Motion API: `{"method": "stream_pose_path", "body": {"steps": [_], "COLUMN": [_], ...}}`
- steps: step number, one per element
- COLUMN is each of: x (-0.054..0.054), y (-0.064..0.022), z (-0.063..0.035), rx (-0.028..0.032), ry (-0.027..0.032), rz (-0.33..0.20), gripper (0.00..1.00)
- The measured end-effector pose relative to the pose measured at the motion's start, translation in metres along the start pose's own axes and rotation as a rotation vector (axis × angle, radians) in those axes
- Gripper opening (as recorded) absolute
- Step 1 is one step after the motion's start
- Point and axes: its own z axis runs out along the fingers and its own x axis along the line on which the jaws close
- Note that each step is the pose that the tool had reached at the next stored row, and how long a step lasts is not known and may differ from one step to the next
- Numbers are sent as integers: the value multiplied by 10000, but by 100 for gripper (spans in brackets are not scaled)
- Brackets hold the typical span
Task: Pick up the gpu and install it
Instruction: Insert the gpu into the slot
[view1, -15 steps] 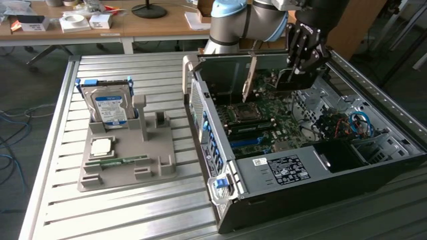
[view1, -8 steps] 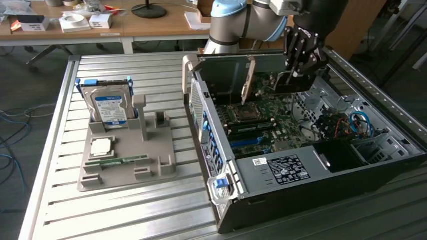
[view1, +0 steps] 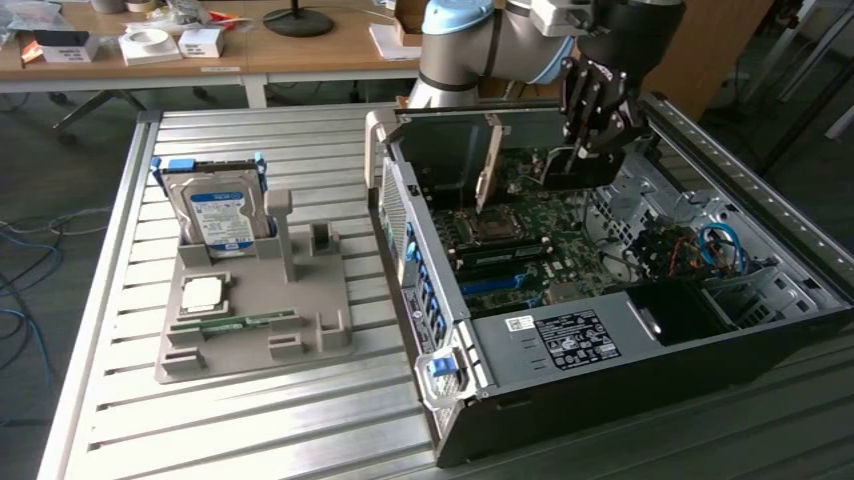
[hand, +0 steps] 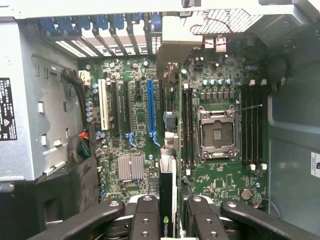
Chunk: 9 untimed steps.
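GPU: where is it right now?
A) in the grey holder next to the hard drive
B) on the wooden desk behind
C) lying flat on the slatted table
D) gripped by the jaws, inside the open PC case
D: the wrist view shows the gpu on edge between the jaws of the gripper, over the motherboard inside the case.

A robot arm (view1: 461, 40) enters at the top centre of the frame, its pale blue joint bent forward. The wrist points down, upper right of centre. The black gripper (view1: 591, 140) hangs vertical, fingers (hand: 146, 215) clamped on either side of the gpu (hand: 168, 220).
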Motion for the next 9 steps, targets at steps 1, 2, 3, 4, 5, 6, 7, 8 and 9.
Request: {"method": "stream_pose_path", "body": {"steps": [1, 2, 3, 4, 5, 6, 7, 8, 9], "x": [0, 1, 1, 2, 2, 3, 3, 3, 4], "y": [4, 9, 13, 17, 21, 25, 29, 32, 34], "z": [12, 25, 40, 54, 70, 86, 102, 118, 133], "rx": [0, 0, 0, 0, 0, 0, 0, 0, 0], "ry": [0, 0, 1, 0, 1, 1, 0, 1, 0], "rz": [0, 0, 0, 0, -1, -1, 0, 0, -1], "gripper": [26, 26, 26, 26, 26, 26, 26, 26, 26]}}
